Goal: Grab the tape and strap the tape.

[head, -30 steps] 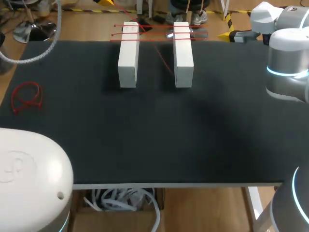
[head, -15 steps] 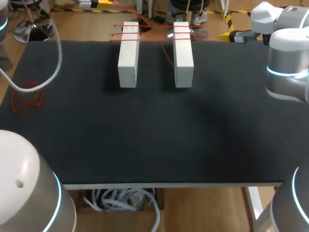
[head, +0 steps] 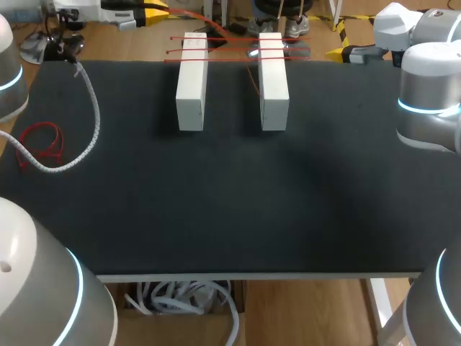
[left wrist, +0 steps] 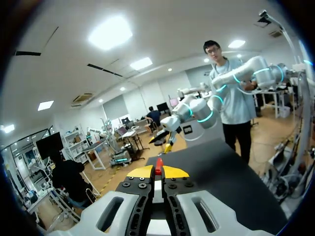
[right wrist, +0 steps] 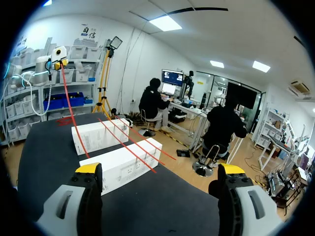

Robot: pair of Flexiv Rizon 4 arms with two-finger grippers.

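The left gripper is closed tight on the red tape. Its two yellow tips are pressed together, and only a small red piece shows between them. In the head view this gripper is beyond the far left part of the desk. From its tips one thin strand of the tape goes down toward the two white blocks.

The right gripper is wide open and holds nothing. Its yellow tips stand far apart, and between them there is only the desk surface. In the head view it is at the far right edge of the desk, beside the blocks and not touching them.

Ahead of the right gripper lie the two white blocks, side by side with a gap between them. The nearer block is just in front of the fingers, and the farther block is behind it. Three strands of red tape cross both blocks near their far ends. One more strand rises from the gap between the blocks up to the left gripper, which is seen small and well beyond the blocks.

A loose loop of red tape lies on the far left part of the desk, well apart from both grippers. A white cable curves just beside this loop.
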